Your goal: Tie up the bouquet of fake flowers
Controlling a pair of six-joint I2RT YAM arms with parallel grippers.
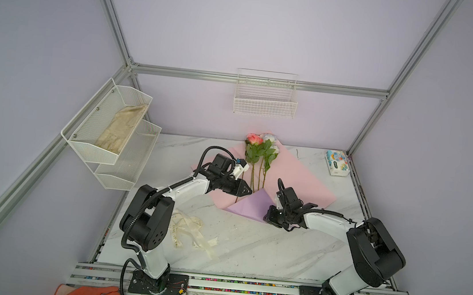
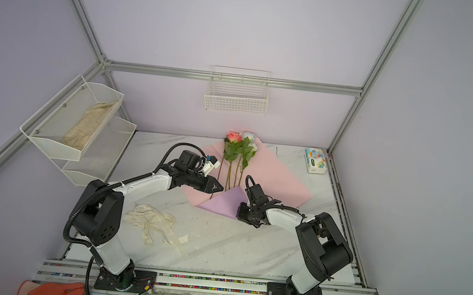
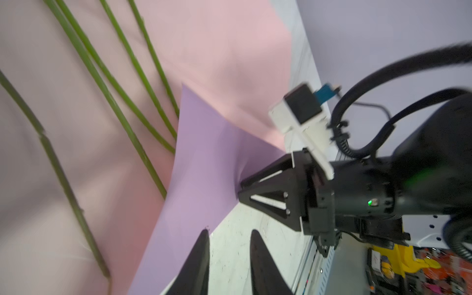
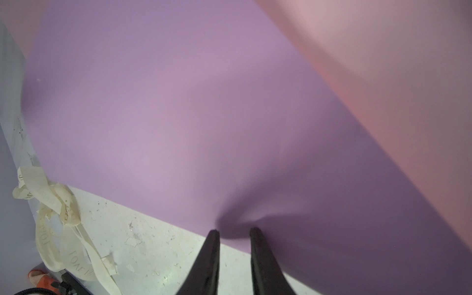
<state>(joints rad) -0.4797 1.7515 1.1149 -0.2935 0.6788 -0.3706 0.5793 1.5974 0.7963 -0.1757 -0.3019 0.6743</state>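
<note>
Bouquet [image 1: 260, 153]: centre of a top view, lying on pink paper [image 1: 295, 172]; likely light, soft heads.
Hold: the thin, stiff stems [image 1: 259, 176], together, low.
Left gripper [image 3: 229, 235]: narrow gap, empty.
Right gripper [image 4: 234, 231]: slightly open at lilac paper [image 4: 153, 115] edge.

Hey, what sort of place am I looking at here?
Probably a robot lab test cell: an aluminium frame with plain walls boxes in a table, and two arms are bolted to a rail along its front.
</note>
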